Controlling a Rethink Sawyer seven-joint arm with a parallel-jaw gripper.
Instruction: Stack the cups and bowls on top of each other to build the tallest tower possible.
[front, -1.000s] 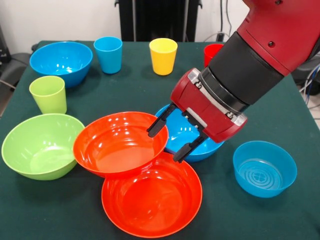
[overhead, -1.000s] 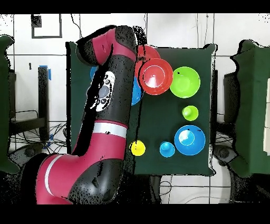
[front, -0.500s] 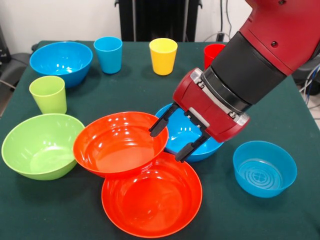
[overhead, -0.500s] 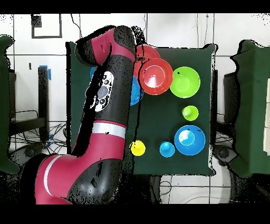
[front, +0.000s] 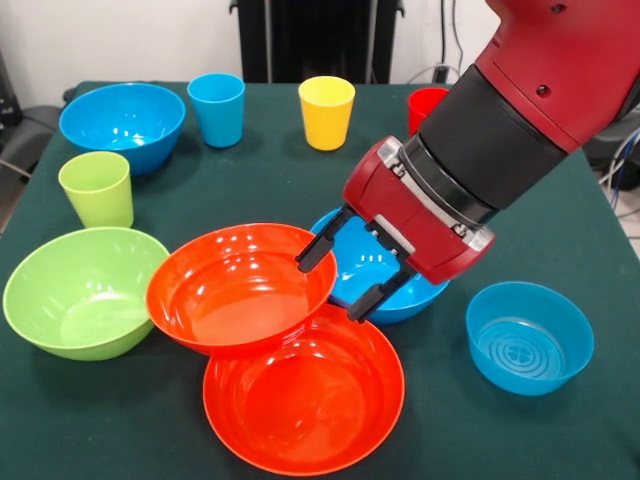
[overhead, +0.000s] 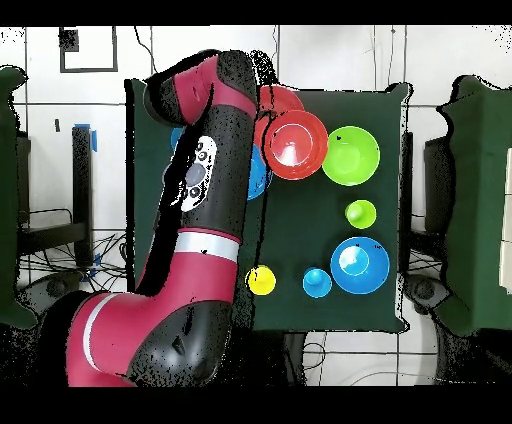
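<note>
Jaws spread over front orange bowl's edge, other bowls (front: 240, 285) crowding alongside.

Claw (front: 335, 283) barely shifted, back near its spot a second ago.

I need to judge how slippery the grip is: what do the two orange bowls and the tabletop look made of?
The two wide orange bowls look like glossy moulded plastic: bright highlights, thin even rims. The dark green tabletop looks like matte cloth or felt, showing no glare.
</note>
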